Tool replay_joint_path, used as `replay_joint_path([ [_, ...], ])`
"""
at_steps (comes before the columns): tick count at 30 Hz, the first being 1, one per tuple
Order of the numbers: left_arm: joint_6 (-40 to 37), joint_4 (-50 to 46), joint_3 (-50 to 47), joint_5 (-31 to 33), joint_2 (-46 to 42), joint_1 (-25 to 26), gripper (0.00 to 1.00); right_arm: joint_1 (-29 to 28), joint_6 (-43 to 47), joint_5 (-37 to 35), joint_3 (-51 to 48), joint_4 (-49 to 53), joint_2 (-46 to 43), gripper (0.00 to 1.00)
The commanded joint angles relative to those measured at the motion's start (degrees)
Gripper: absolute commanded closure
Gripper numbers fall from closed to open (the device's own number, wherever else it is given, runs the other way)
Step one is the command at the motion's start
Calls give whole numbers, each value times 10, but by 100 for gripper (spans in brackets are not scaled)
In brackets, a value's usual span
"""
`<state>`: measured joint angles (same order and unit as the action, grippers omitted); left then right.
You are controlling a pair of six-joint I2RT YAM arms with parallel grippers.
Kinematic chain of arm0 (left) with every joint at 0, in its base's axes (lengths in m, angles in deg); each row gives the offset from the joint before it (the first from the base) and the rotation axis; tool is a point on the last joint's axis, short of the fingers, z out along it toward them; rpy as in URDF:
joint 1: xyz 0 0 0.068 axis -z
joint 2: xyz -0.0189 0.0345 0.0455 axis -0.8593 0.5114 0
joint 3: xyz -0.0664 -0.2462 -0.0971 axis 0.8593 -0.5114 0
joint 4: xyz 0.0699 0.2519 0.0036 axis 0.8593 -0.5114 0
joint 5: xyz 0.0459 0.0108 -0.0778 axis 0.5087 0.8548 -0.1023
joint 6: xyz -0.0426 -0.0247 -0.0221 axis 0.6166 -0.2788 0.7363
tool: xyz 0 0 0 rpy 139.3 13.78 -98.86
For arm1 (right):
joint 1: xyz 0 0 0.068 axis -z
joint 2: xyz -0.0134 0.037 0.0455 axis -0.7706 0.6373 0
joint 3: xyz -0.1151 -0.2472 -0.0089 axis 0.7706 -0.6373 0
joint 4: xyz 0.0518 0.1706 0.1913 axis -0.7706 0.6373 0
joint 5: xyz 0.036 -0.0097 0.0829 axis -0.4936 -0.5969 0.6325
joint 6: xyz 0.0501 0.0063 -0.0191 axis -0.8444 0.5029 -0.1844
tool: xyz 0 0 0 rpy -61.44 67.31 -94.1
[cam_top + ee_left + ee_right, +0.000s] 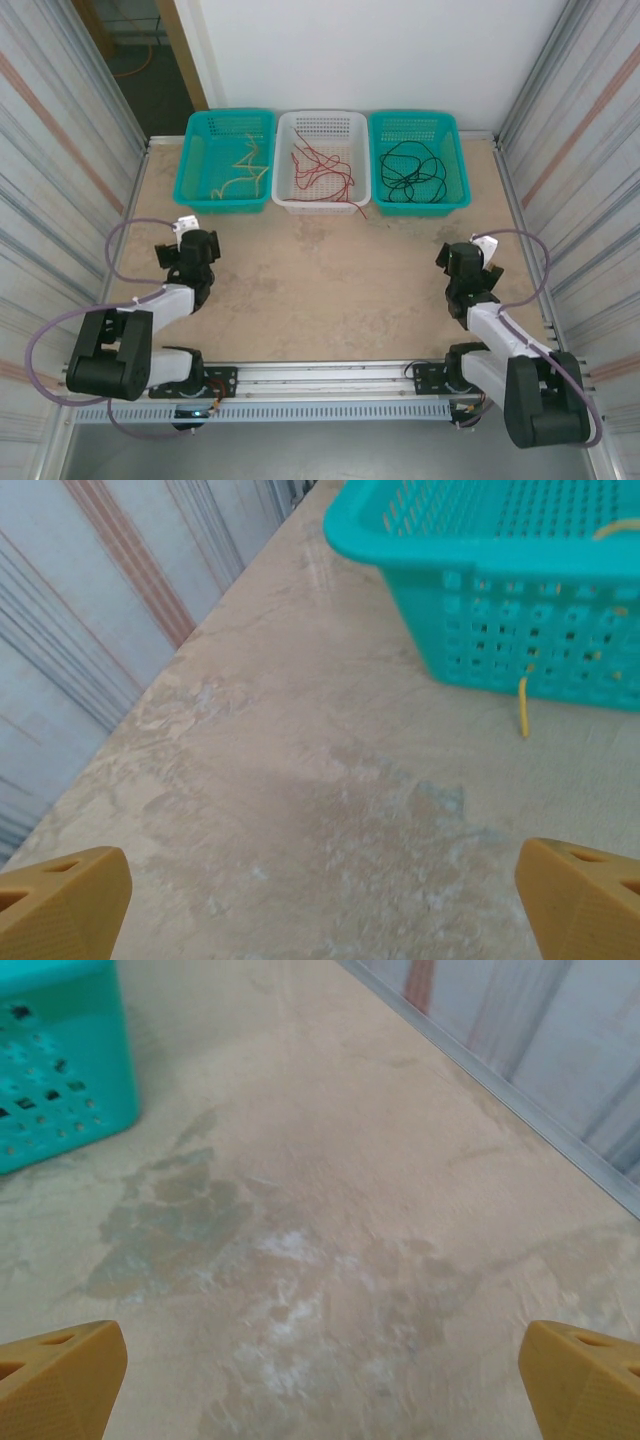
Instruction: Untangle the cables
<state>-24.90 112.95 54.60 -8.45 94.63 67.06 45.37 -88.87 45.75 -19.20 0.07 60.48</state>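
Thin pale yellow cables point(243, 170), red cables point(320, 165) and black cables point(410, 170) lie separated by colour in three plastic baskets point(320, 115), so untangling looks finished. The left gripper point(320, 905) and right gripper point(320, 1380) move with fingers spread wide, empty.

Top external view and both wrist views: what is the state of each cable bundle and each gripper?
pale yellow cables, loosely curled in the left teal basket, one end poking through its wall.
red cables, loosely curled in the white basket, one end trailing onto the table.
black cables, coiled in the right teal basket.
left gripper, fingers open, empty.
right gripper, fingers open, empty.
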Motion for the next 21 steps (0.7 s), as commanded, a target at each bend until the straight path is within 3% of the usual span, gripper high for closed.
replay_joint_path([
  [1,-16,134,-19,-58,19,-15,1,10,78,62,4,-156,47,1],
  [3,-21,233,-40,-71,65,-26,1,13,100,101,4,-230,93,1],
  [4,-29,240,-32,-80,74,-26,1,17,105,117,8,-255,114,1],
  [6,-43,167,-7,-146,69,-27,1,26,119,149,22,-297,160,1],
  [9,-81,211,-11,-231,113,-26,1,42,137,194,33,-359,231,1],
  [11,-87,283,-6,-207,155,-27,1,50,144,221,23,-444,300,1],
  [12,-67,194,13,-222,129,-34,1,50,148,224,24,-468,316,1],
  [13,-59,172,19,-236,130,-45,1,50,146,234,41,-402,297,1],
  [14,-59,212,15,-235,147,-53,1,55,141,247,64,-338,286,1],
  [16,-50,163,23,-242,129,-53,1,68,136,267,85,-331,307,1],
  [18,-57,200,18,-237,142,-53,1,78,129,291,85,-319,300,1],
  [21,-54,181,19,-239,134,-53,1,74,132,281,86,-317,299,1],
])
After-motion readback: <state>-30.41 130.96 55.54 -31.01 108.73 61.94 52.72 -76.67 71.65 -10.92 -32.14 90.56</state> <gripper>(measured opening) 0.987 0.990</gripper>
